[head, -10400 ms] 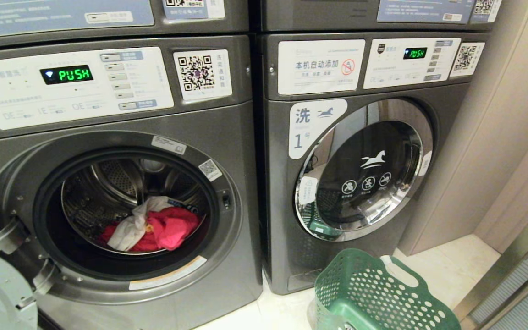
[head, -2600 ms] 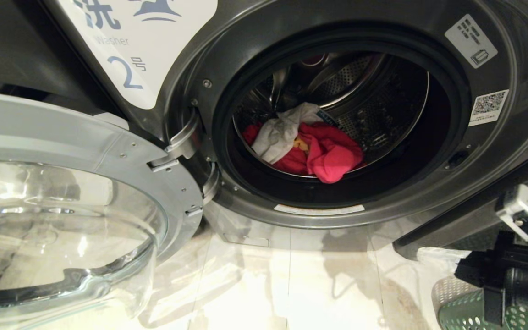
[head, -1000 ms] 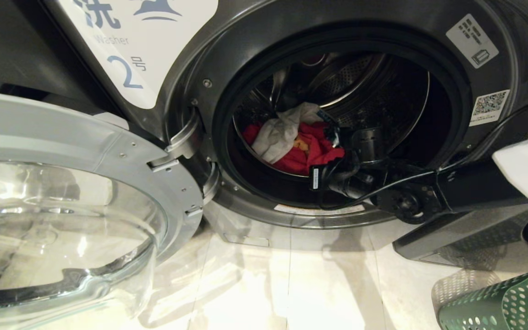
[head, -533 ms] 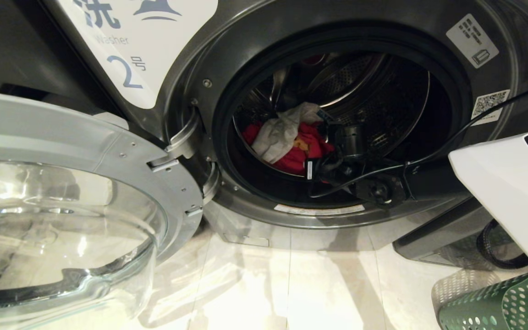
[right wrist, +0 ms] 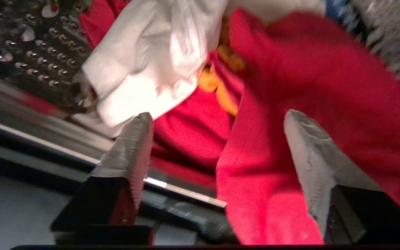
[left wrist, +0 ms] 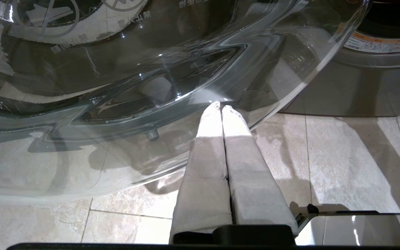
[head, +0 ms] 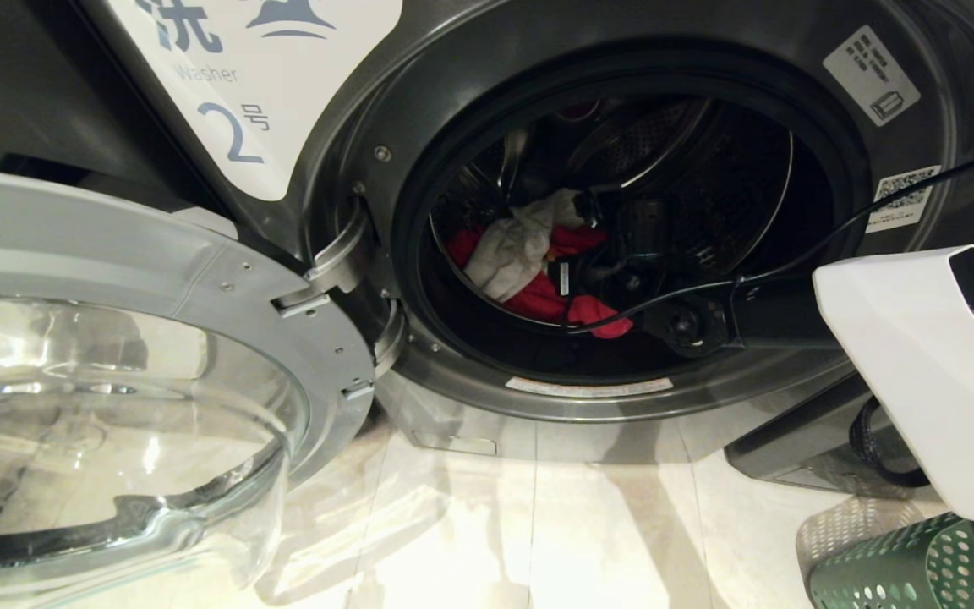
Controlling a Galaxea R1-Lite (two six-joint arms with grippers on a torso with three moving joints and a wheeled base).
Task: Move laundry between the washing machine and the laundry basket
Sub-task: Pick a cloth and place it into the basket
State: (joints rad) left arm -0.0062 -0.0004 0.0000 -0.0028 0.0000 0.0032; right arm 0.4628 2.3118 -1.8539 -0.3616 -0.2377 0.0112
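Right gripper [right wrist: 217, 118] spread wide over red garment [right wrist: 273, 139], seemingly unclamped

right tool [right wrist: 217, 119] spread wide on outstretched arm; left tool [left wrist: 221, 107] pinched together.

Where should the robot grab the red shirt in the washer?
Probably the thick fold of the red shirt that hangs toward the washer opening. It bunches into a ridge lying between the open right tool's fingers, so closing straight in from the front, where the tool already is, should catch it without the white cloth.
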